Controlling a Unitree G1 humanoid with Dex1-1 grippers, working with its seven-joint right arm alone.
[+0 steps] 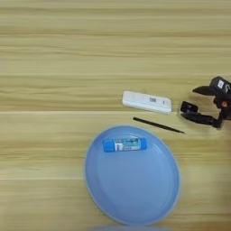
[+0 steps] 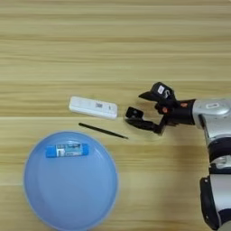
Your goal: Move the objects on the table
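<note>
Objects of the task number 2, and each is located here against the light-blue plate (image 2: 27,198). Item 1, the blue tube (image 2: 66,150), lies flat inside the plate on its upper part, label up, apparently deposited there. Item 2, the white bar-shaped device (image 2: 93,107), lies on the table (image 2: 113,45) just above the plate's upper rim, untouched. The small black square right of the plate, beyond the white bar's right end, is the tip of the right gripper's (image 2: 144,109) lower finger. A thin black stick (image 2: 103,131) lies between the bar and the plate. The 2 black fingers stand spread wide and grip nothing, which suggests an approach to the white device.
</note>
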